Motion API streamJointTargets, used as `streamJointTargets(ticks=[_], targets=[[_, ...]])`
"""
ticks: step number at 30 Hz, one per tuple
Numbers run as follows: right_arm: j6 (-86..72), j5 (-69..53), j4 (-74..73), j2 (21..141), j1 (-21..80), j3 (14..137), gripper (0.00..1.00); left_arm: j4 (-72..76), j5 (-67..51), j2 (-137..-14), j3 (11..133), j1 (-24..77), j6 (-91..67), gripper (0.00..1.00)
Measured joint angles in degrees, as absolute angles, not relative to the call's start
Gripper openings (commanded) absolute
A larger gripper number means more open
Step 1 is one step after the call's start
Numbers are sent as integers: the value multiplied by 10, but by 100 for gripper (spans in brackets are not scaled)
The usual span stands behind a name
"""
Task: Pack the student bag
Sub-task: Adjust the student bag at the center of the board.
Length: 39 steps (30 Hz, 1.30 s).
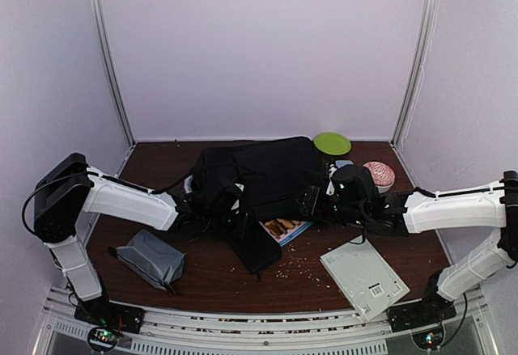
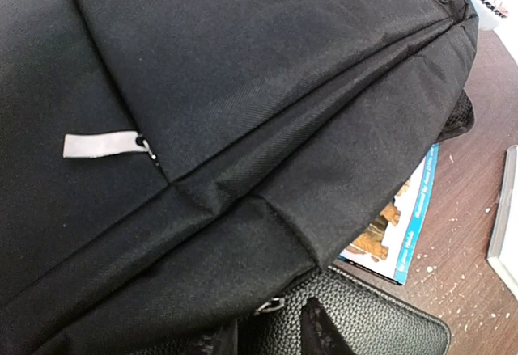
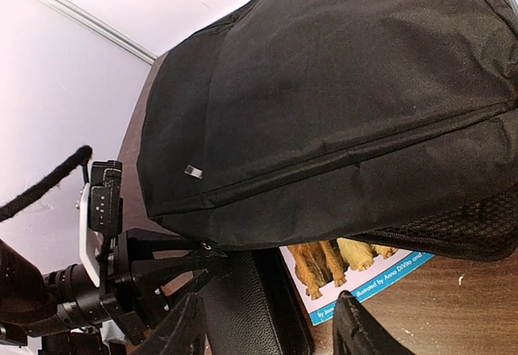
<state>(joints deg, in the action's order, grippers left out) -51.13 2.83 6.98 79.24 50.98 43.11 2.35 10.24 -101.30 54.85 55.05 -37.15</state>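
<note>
**A:** Both arms are in at the near edge of the student bag (image 1: 259, 169). It lies flat mid-surface (image 1: 218, 286), toward the far side, its near edge draped over a picture book (image 1: 285, 227).

**B:** It looks zipped shut, so I read this as the opening step, with no packing done yet. The grey pouch (image 1: 150, 256) sits near left, well apart, and a pale notebook (image 1: 364, 278) lies near right.

**A:** Right gripper (image 3: 267, 331) first: jaws spread wide, holding nothing, hanging over the black leather case (image 3: 251, 306) and the book, just near of the bag's edge.

**B:** And the left gripper (image 2: 271, 340)?

**A:** Trickier. Black fabric fills its wrist view. Dark fingertips (image 2: 320, 331) poke in at the bottom, with a small metal ring (image 2: 275, 305) between them. The right wrist camera puts it hard against the bag's near left corner. Pinching or only touching, I can't tell.

**B:** So what does the next move call for?

**A:** My guess is that one set of jaws has to pin a zip pull. There's a white tab (image 2: 101, 145) on the front panel. That arm then runs the pull along the seam while the other steadies the soft fabric. It's a small target on a floppy bag, and the cloth could bunch up and drag the book with it.
</note>
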Motion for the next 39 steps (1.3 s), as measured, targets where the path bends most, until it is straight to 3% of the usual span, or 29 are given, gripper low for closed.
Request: streamJointTargets(ticks=[9,20,32,39], targets=[[-512,29,70,792,510,431,52,37,99,-1027,548,548,-371,16],[-512,29,70,792,510,428,52,48,90,-1027,541,547,-372,14],[-515,29,70,792,510,427,56,62,82,-1027,533,547,-372,16],[-517,29,70,792,510,427,57,65,76,-1027,531,547,-372,24]])
